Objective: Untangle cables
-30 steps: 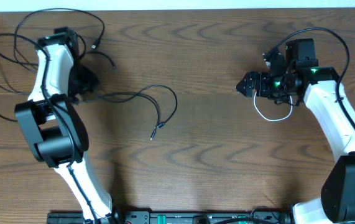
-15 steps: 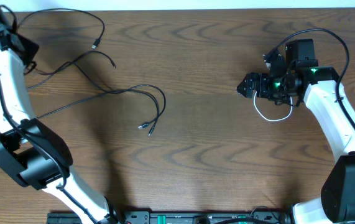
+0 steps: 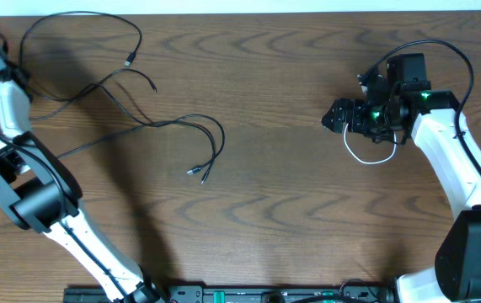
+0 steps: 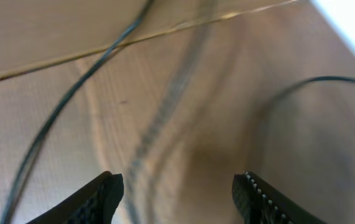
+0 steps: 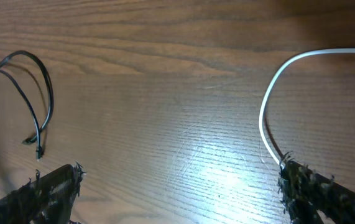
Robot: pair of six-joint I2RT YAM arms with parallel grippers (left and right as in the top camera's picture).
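Note:
Thin black cables (image 3: 152,124) lie spread over the left of the table, with a big loop at the back (image 3: 80,15) and plug ends near the middle (image 3: 200,174). My left gripper (image 4: 180,194) is open and empty at the far left back corner, with black cable strands (image 4: 65,106) on the wood ahead of it. A short white cable (image 3: 371,157) lies curled under my right gripper (image 3: 334,115). In the right wrist view the right gripper (image 5: 180,183) is wide open and the white cable (image 5: 269,93) runs down beside its right finger.
The left arm (image 3: 8,126) stands along the table's left edge. A thicker black lead (image 3: 430,44) loops over the right arm's wrist. Black plug ends (image 5: 37,146) show at the left of the right wrist view. The table's back edge is near the left gripper.
The left arm has swung from the black cables to the far left back corner. The black cables shifted and spread out. The right arm and white cable have not moved.

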